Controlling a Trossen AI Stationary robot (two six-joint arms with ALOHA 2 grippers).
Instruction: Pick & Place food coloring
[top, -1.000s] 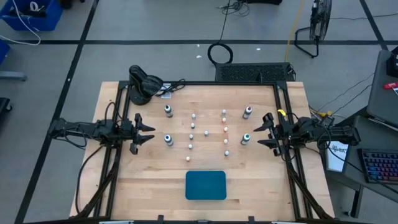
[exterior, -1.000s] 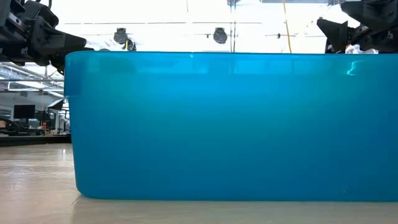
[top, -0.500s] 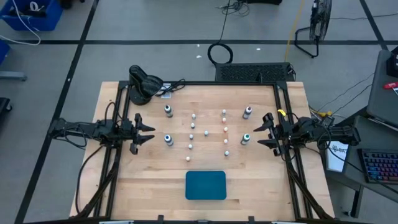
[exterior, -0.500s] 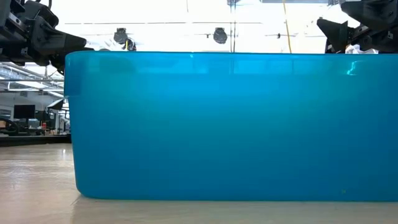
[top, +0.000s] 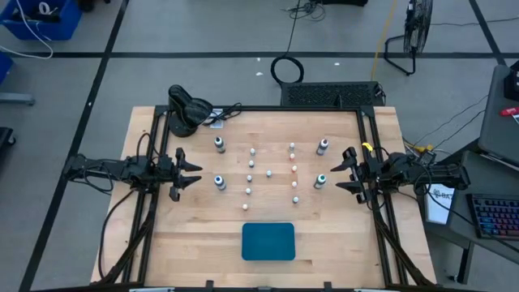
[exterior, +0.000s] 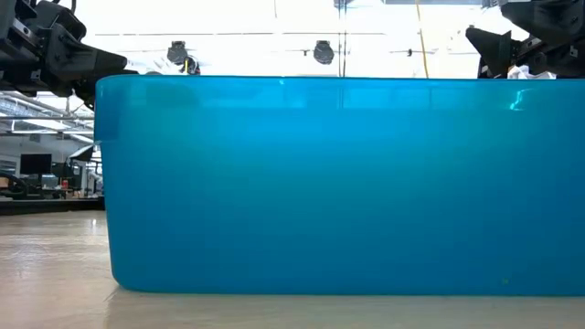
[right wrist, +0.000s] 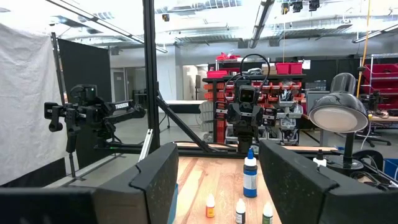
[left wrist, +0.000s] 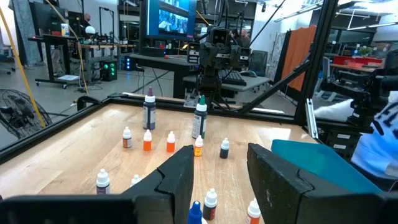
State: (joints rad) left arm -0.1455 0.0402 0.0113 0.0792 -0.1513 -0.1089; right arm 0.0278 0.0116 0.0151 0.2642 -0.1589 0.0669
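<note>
Open workshop floor all round, with cables, a fan and desks beyond; in the middle, a pale wooden worktop (top: 268, 203) inside a dark frame. Near its front edge, midway between the two arms and nearer the camera side than either claw, a flat teal tray (top: 268, 241), empty from above. Between the claws, standing on the bare wood: four larger bottles (top: 220, 182) at the corners of the group, one just ahead of each claw and one farther back on each side, with a scatter of tiny dropper bottles (top: 249, 179) inside them.

Left claw (top: 188, 172) at the worktop's left edge, fingers spread, gripping nothing, pointed at the group. Right claw (top: 345, 170) at the right edge, likewise spread and empty, the green-capped bottle (top: 320, 181) just in front of it.

Judged: no bottle in the tray yet, so the task at its very start, the first reach not begun. Next move likely: advance one claw to the nearest large bottle, lower around its body, close without tipping the small neighbours.
</note>
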